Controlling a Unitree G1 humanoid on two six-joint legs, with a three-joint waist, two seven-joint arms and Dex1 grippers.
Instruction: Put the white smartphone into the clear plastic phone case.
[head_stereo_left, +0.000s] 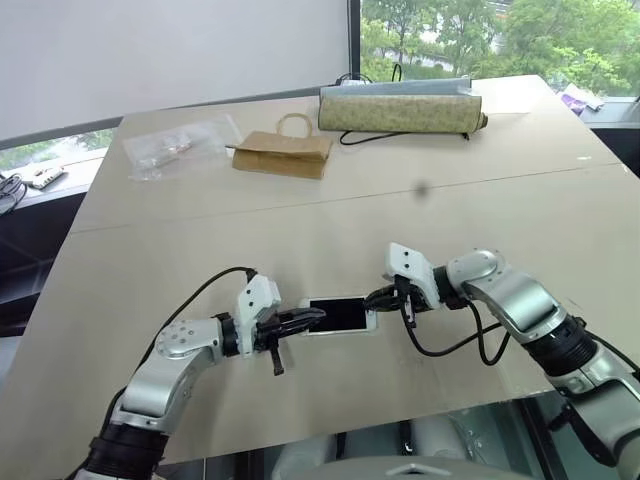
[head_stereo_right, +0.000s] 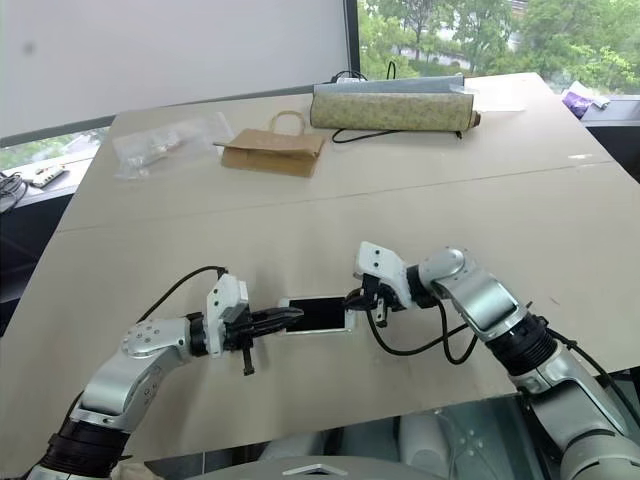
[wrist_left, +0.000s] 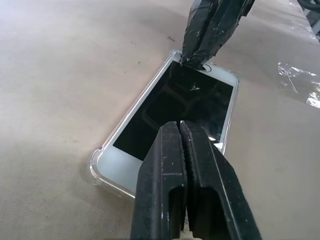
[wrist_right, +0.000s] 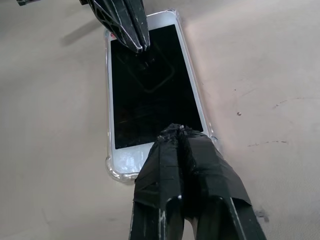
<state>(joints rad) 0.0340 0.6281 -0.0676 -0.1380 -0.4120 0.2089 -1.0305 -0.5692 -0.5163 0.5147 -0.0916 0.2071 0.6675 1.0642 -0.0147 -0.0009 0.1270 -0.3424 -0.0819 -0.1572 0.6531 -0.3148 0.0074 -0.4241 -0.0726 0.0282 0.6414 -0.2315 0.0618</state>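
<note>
Two closed black fingers of the left gripper (wrist_left: 186, 131) lie pressed together, holding nothing, with their tips resting over the dark screen near one end of the white smartphone (wrist_left: 175, 107). From the opposite end, the right gripper (wrist_right: 176, 131) also has its two fingers shut tight and empty, their tips set down near the phone's other short edge.

The phone lies flat, screen up, in the middle of the near part of the table (head_stereo_left: 300, 220), between the two grippers. Around its white frame runs the clear plastic phone case (wrist_left: 95, 162), visible as a glassy rim with bulging rounded corners. The phone appears to sit inside this shell already, though whether every edge has snapped fully in cannot be told.

The closed tips probably serve as blunt pushers, one at each end, pressing the phone down evenly into the case so it does not tip or slide.

Counted: one phone, one case, two grippers. At the far side of the table, well apart, lie one crinkled clear bag (head_stereo_left: 175, 147), one brown paper bag (head_stereo_left: 283, 152) and one long patterned pouch (head_stereo_left: 398, 108).
</note>
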